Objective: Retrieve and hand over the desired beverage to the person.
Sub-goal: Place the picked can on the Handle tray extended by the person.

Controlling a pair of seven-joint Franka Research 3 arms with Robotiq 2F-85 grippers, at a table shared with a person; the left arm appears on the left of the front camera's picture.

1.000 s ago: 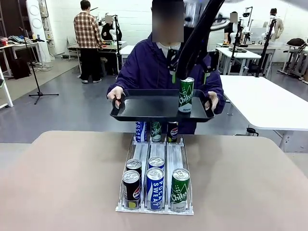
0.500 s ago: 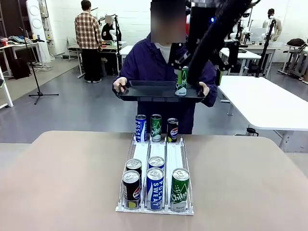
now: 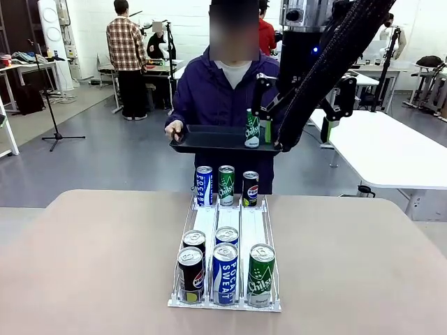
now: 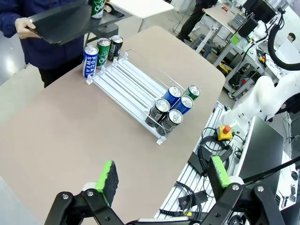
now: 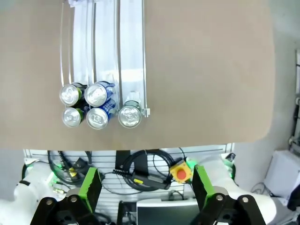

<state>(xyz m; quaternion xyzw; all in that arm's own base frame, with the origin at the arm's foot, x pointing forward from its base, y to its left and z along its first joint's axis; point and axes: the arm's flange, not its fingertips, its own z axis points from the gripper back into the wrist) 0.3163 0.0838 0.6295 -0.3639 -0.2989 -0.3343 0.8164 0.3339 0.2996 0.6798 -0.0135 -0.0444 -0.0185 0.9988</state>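
Observation:
The person (image 3: pixel 213 94) in a dark purple jacket stands at the far side holding a black tray (image 3: pixel 202 139) at chest height. A green Chilsung can (image 3: pixel 252 128) stands upright on the tray's right part. My right gripper (image 3: pixel 297 130) hangs open just right of that can, with nothing between its green pads. In the right wrist view the right gripper (image 5: pixel 146 187) is open high above the table. My left gripper (image 4: pixel 164 173) is open too, high over the table's corner, far from the tray (image 4: pixel 61 23) and the green can (image 4: pixel 97 7).
A clear three-lane can rack (image 3: pixel 225 230) lies mid-table, with several Pepsi, Pocari Sweat and Chilsung cans at its near end and three upright at its far end (image 3: pixel 226 185). The brown table (image 3: pixel 84 265) is bare around it. White tables stand to the right, behind.
The person has raised the tray with the green can and drawn it closer to the body. My right gripper has come off the can and moved right.

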